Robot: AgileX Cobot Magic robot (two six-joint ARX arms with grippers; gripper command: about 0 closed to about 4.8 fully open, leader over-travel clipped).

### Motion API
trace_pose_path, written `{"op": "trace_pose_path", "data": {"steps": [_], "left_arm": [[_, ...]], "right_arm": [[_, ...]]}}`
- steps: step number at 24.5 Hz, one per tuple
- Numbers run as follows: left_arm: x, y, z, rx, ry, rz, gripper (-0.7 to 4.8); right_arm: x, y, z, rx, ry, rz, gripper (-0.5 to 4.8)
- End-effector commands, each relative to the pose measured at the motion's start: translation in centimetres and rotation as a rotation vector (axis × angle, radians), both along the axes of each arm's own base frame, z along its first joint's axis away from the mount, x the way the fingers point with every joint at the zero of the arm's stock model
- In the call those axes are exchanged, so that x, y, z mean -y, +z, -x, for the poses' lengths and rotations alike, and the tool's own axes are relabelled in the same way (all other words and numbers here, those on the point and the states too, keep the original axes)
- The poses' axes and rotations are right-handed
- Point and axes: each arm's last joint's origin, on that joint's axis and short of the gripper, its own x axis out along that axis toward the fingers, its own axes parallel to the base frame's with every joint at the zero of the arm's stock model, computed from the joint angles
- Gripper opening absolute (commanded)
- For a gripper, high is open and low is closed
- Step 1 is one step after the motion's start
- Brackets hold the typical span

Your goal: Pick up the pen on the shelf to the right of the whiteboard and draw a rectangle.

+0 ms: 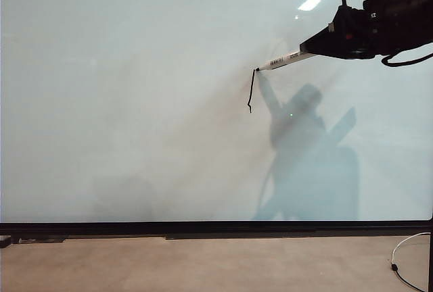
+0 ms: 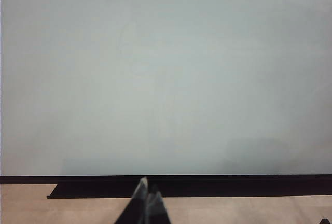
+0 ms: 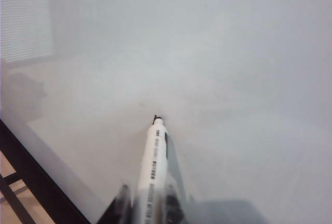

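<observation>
The right gripper [image 1: 323, 40], reaching in from the upper right of the exterior view, was clamped on the pen [image 1: 284, 60], whose black tip met the whiteboard [image 1: 135, 103] just right of centre at the top of one short, wobbly vertical stroke [image 1: 251, 90]. That stroke looked like the only finished side of the rectangle, so picking up was done and three sides seemingly remained. The left gripper [image 2: 148, 195] sat low before the board's black bottom edge, fingertips together, holding nothing.

Right gripper [image 1: 318, 43] up at top right, clamping the pen [image 1: 284, 60], tip touching the whiteboard [image 1: 135, 103] atop one wobbly black line [image 1: 251, 90].
</observation>
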Motion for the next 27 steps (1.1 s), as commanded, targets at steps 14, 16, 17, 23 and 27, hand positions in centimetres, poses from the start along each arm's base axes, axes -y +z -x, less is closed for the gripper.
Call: {"op": "trace_pose_path", "data": {"steps": [14,16,17,23,27], "left_arm": [[0.0,0.2,0.0,0.009,-0.001,-0.004,-0.04],[0.0,0.2,0.0,0.009,-0.001,-0.004,-0.04],[0.0,0.2,0.0,0.008,0.000,-0.004,-0.04],[0.0,0.2,0.0,0.009,0.000,-0.004,-0.04],[0.0,0.2,0.0,0.008,0.000,-0.004,-0.04]], "right_arm": [[1.2,1.1,1.0,0.015,-0.102,0.024,-0.06],[1.5,1.2,1.3,0.022,-0.118,0.024,-0.06],[1.7,1.2,1.5,0.024,-0.123,0.023,-0.06],[2.4,1.0,2.3,0.027,-0.191,0.022,-0.06],[2.6,1.0,2.4,0.028,-0.224,0.021,-0.06]]}}
